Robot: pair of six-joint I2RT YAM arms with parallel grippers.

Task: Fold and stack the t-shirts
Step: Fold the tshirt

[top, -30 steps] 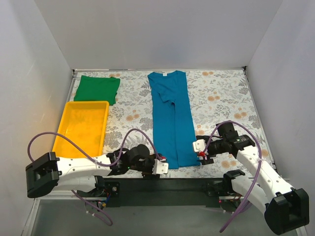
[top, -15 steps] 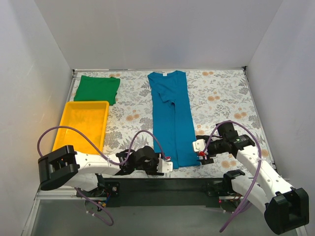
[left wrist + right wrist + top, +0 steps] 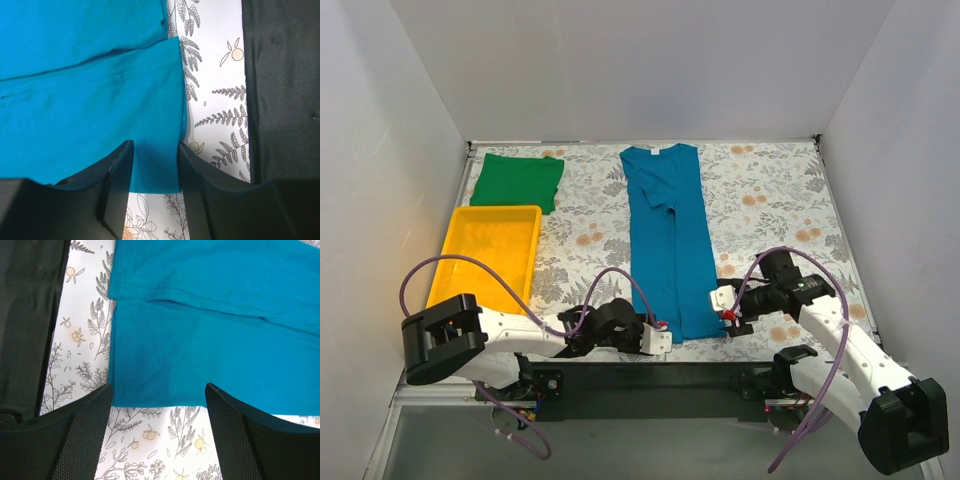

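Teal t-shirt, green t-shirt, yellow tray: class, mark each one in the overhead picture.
teal t-shirt [image 3: 667,250], overhead view, middle of its body.
green t-shirt [image 3: 517,181], overhead view, centre of the cloth.
yellow tray [image 3: 488,262], overhead view, bare floor.

Long teal shirt runs down mid-table. Bare floral table either side of it, widest to its right. Left of it: green shirt in far corner, yellow tray just nearer, raised rim blocks low passes. Left gripper and right gripper, jaws apart, crowd its near hem corners. Walls close three sides.
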